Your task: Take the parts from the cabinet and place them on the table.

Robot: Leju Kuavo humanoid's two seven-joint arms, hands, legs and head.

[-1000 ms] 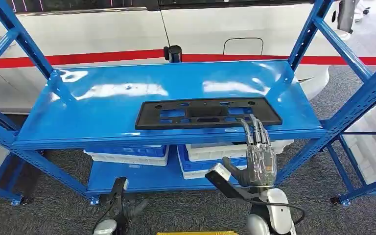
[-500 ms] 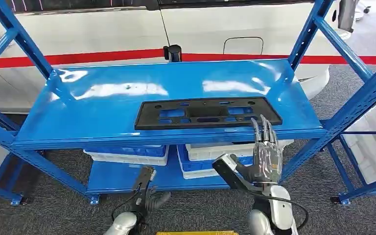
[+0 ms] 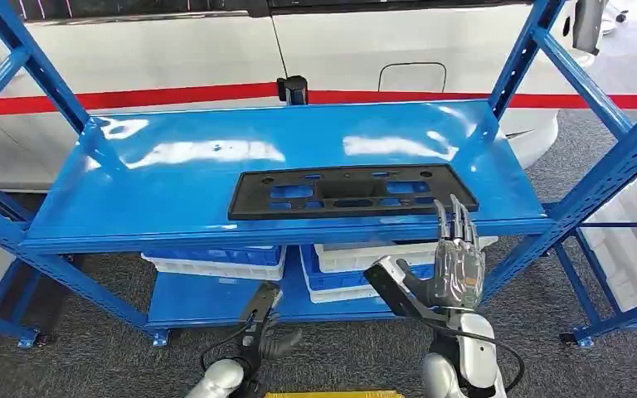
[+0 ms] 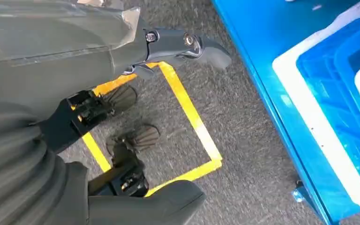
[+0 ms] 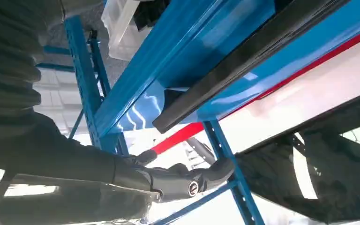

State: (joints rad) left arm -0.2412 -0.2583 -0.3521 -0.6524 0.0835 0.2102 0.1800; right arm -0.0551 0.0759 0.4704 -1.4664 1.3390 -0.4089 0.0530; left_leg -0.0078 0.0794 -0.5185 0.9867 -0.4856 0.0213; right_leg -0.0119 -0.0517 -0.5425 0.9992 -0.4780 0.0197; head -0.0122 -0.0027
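The black panel (image 3: 352, 191) lies flat on the upper blue shelf (image 3: 174, 178) of the rack, long side parallel to the front edge, right end near the front lip. Nothing is held yet. The right hand (image 3: 456, 253) is raised just in front of the shelf lip below the panel's right end, fingers straight and spread, thumb out to the side, empty. In the right wrist view the panel (image 5: 262, 51) is seen from its edge side and lies wholly behind the shelf edge, w/ the hand (image 5: 183, 180) apart from it. The left hand (image 3: 261, 327) hangs low in front of the lower shelf, well apart from the panel; in the left wrist view its fingers (image 4: 122, 136) are apart, nothing in them.

Step in hand, as judged: reach to the panel for a two-hand lift. A long thin part like this would prob. tip or flex if lifted by one end, so the left hand should be brought up to the panel's left end before anything is closed. The panel's edge at the front should be used: fingers over the top, thumb under. The panel should be drawn out level, clear of the rack's uprights (image 3: 585, 195). Bins (image 3: 216, 261) on the lower shelf are not part of this step.
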